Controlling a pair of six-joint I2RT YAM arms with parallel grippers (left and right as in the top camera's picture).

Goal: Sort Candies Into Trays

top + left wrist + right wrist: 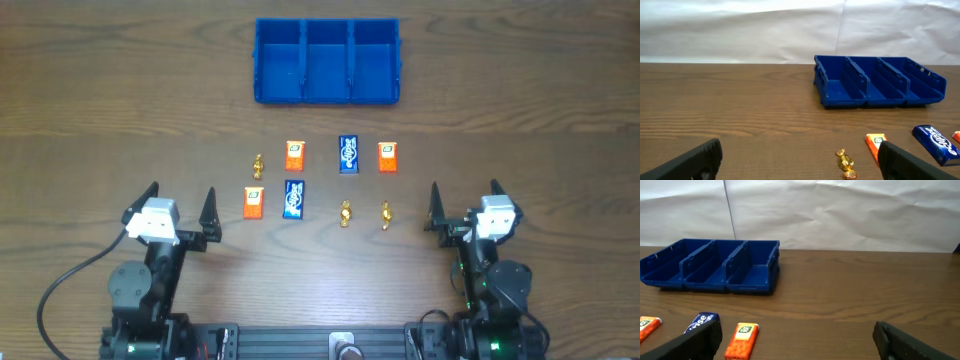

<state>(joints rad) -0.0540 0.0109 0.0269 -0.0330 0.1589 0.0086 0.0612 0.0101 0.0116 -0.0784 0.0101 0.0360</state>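
The three-compartment tray (327,95) sits at the far middle of the bench (100,120), with its compartments side by side from left to right. Nearer the arms, well apart from the tray, eight candies lie on the bench in two rows.

The far row runs, left to right:
- a twisted sweet (258,166)
- a small box (295,155)
- a long bar (348,154)
- a second small box (388,157)

The near row runs:
- a third small box (254,202)
- a second bar (293,199) just beside it
- a second twisted sweet (345,213)
- a third twisted sweet (385,213)

The left pincer (180,200) is to the left of the near row and the right pincer (466,198) to its right, both apart from the candies.
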